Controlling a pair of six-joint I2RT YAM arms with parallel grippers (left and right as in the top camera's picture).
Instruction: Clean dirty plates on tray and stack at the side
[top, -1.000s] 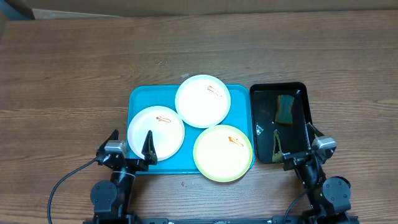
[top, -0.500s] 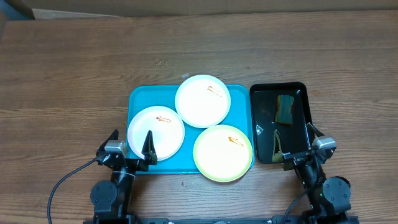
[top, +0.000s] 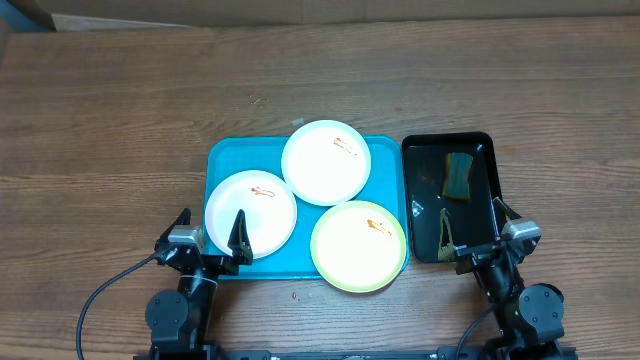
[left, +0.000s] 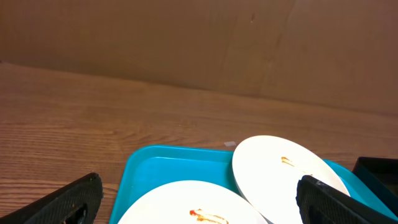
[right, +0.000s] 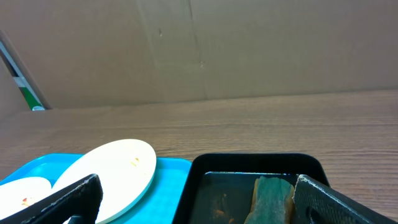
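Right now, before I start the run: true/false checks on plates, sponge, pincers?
1. The rear white plate, the left white plate and the yellow-green plate all sit on the turquoise tray. True.
2. The sponge lies on the turquoise tray. False: it lies in the black tray.
3. The left pincer and the right pincer are open and empty. True.
4. The plates are stacked clean at the side. False: they lie spread out on the tray, smeared.

Robotics lab bench: cardboard panels (left: 186, 37) are standing beyond the left gripper (left: 199, 190) and right gripper (right: 198, 190), backing a wood-grain counter (top: 120, 110).
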